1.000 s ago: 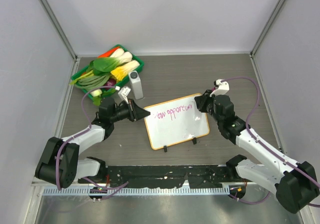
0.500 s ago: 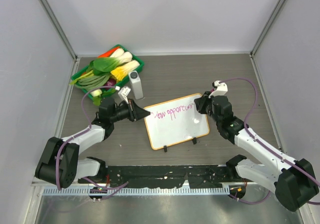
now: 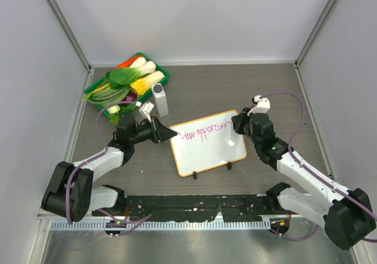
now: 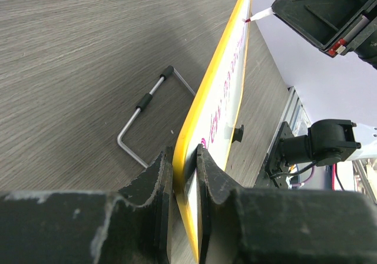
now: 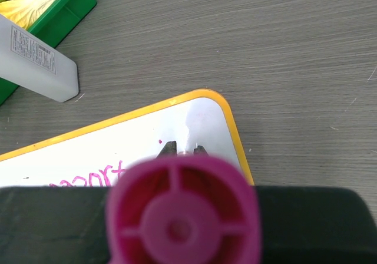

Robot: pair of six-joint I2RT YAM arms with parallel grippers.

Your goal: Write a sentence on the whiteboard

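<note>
The whiteboard, white with an orange frame, is propped tilted at the table's middle on two black feet. Pink cursive writing, the sentence, runs along its upper part. My left gripper is shut on the board's left edge; in the left wrist view the jaws pinch the orange frame. My right gripper is shut on a pink marker at the board's top right corner. The marker's tip touches the board there. In the right wrist view the cap hides most of the fingertips.
A green tray of toy vegetables stands at the back left. A white rectangular block lies beside it, just behind the board. A bent metal wire stand props the board up from behind. Grey walls close both sides.
The right gripper with the marker has shifted slightly to the right at the end of the first line. The left gripper and the board have not moved.
</note>
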